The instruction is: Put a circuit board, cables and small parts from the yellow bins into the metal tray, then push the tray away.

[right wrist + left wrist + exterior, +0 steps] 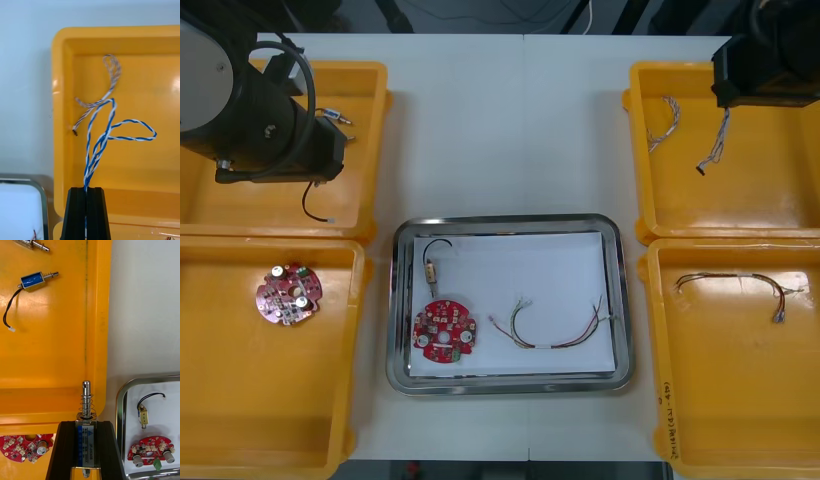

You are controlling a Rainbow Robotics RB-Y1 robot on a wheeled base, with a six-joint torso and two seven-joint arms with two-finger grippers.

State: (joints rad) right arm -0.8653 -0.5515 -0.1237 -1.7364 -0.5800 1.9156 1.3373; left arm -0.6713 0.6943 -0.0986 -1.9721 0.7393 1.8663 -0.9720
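Observation:
My right gripper (86,195) is shut on a twisted blue and white cable (107,131), which hangs over the far right yellow bin (642,150); the same cable (715,145) dangles under the right arm. A second twisted cable (110,80) lies in that bin. My left gripper (86,438) is shut on a small metal part (86,405) with a spring and a blue label, above the far left bin's (372,150) near corner. The metal tray (505,219), white inside, holds a red circuit board (443,331), a small metal part (429,265) with a black lead, and a red and yellow cable (555,330).
The near left bin (240,420) holds another circuit board (288,294). A red and yellow cable (740,285) lies in the near right bin (740,410). More small metal parts (33,280) lie in the far left bin. Bare table lies beyond the tray.

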